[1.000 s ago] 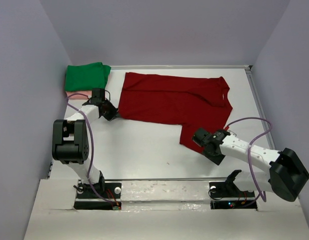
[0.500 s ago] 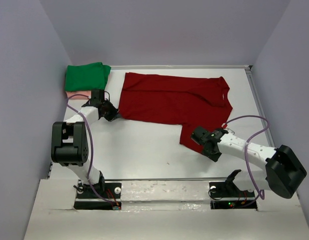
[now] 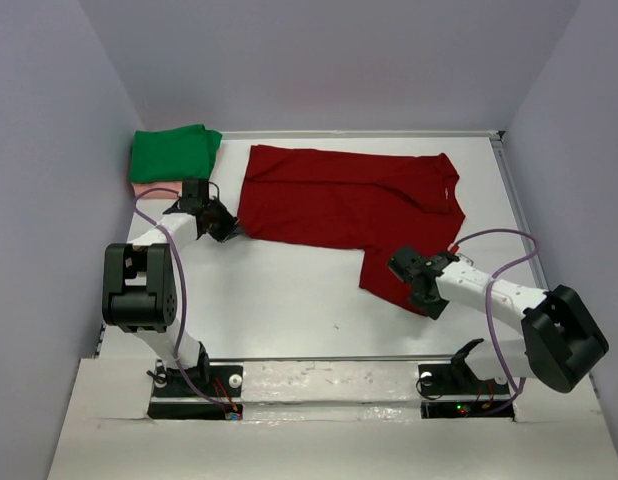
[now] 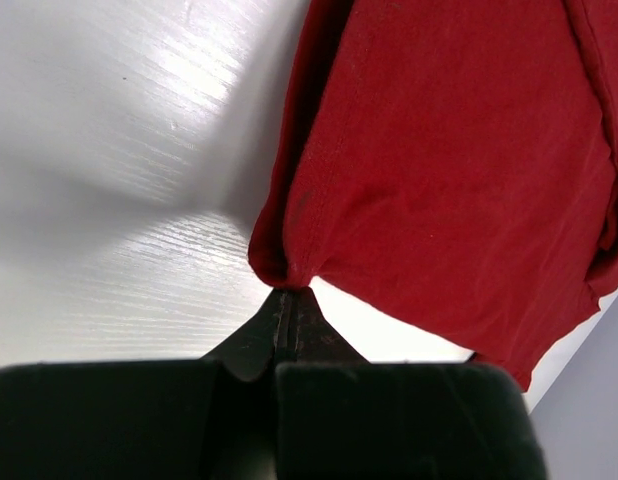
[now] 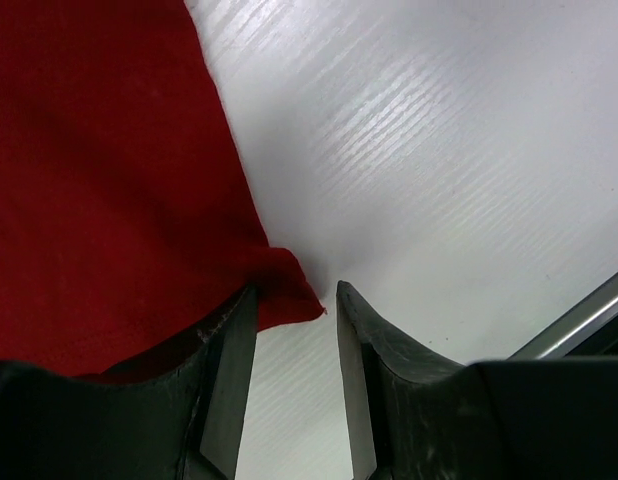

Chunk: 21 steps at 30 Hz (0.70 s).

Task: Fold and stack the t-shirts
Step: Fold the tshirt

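The dark red soft cotton t-shirt [image 3: 339, 205] is matt knitted cloth; its fine weave shows close up, with raised seams at one edge. The bright green cloth t-shirt [image 3: 172, 153] and the pale salmon pink cloth t-shirt [image 3: 147, 187] under it look just as matt and soft. The white surface [image 3: 279, 295] has a faint wood-like grain and a satin sheen that catches the light. The left claw [image 4: 284, 310] and the right claw [image 5: 291, 300] are matt black plastic, slightly rough, with greyish inner faces on the right one. The purple cable [image 3: 181, 290] is smooth and a little glossy.
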{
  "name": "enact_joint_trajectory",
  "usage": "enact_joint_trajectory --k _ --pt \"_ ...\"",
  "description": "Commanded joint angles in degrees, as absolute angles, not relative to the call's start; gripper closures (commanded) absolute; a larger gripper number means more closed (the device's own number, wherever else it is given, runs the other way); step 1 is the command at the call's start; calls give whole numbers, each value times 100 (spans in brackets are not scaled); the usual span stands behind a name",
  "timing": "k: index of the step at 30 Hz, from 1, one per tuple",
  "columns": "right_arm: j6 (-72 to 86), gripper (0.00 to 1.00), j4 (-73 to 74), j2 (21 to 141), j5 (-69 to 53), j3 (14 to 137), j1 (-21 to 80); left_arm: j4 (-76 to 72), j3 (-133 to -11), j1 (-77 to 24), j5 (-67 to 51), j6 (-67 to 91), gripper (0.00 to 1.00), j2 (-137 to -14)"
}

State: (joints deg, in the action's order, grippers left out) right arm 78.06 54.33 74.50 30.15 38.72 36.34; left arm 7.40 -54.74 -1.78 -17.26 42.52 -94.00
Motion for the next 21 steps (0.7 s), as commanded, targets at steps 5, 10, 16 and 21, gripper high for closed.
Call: enact_joint_trajectory --k 5,10,16,21 --pt "7497 58 5010 7400 2716 3902 3437 668 -5423 -193 -1986 4192 100 -9158" --pt "7471 62 4720 7629 2181 3946 3437 694 -5449 -193 -1995 4192 100 -9158" --pt "7681 65 4658 7366 1978 3806 3437 730 -5493 -193 -1986 4166 100 -9185" --pt "7743 84 4658 7198 1995 3700 3437 712 -5493 -193 -1995 4184 100 -9246"
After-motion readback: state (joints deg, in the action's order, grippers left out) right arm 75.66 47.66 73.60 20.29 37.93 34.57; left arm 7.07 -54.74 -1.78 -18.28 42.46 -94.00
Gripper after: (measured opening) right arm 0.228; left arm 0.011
